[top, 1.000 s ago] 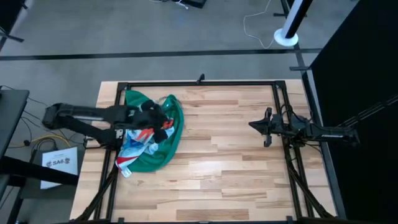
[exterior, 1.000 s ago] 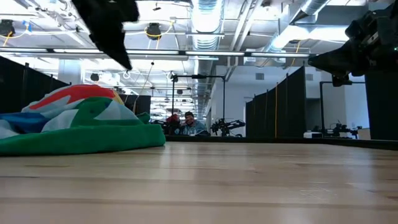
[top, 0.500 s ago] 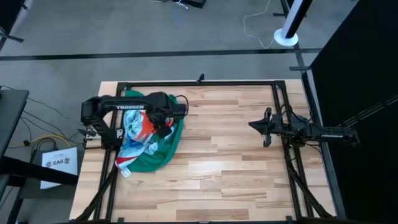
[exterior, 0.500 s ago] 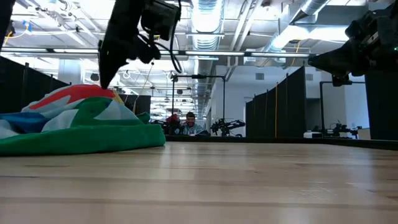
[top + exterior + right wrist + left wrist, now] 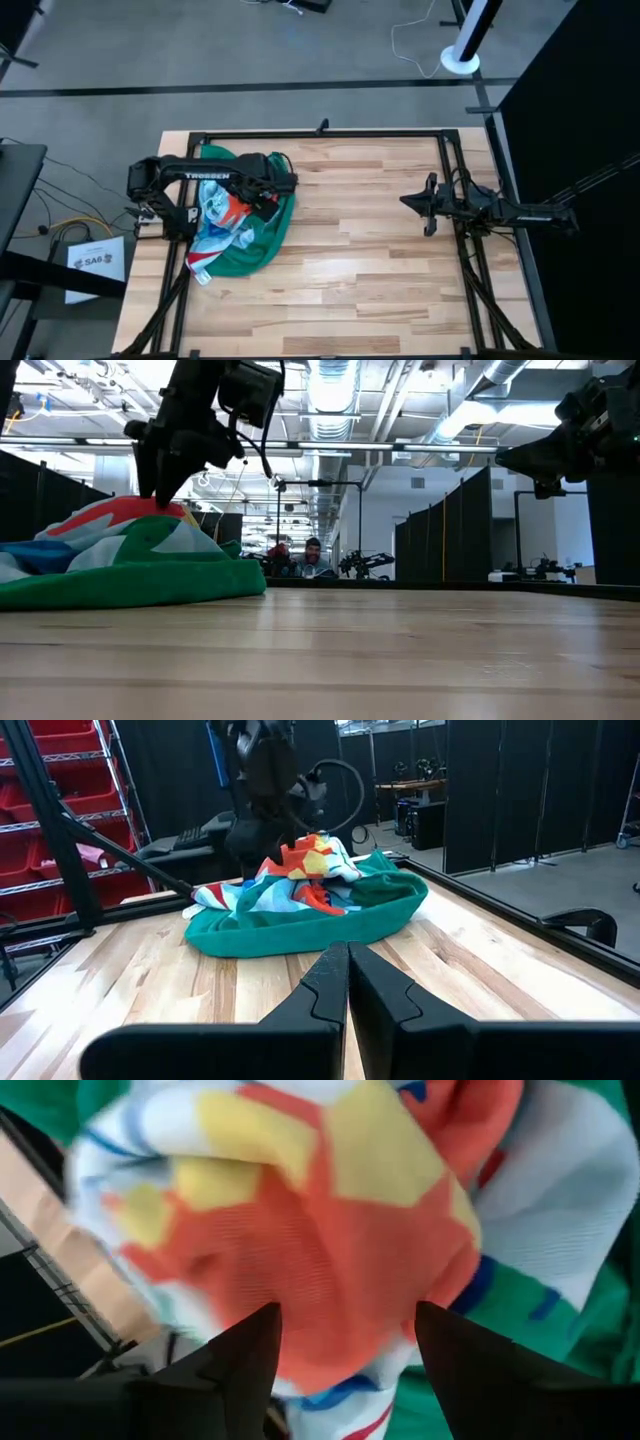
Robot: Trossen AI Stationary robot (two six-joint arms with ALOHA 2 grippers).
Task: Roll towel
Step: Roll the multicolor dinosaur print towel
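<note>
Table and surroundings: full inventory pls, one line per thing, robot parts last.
towel: 1, green with light-blue, white, red and orange print, bunched in a heap on the table's left side
table: 1, light wood planks with a black frame along its edges
red bins: several, red, on a rack beyond the table in the right wrist view
person: 1, far back in the room in the low view
left gripper: 1, dark, open, fingers spread right over the towel's red and orange folds
right gripper: 1, dark, shut, waiting above the table's right side, away from the towel
</note>
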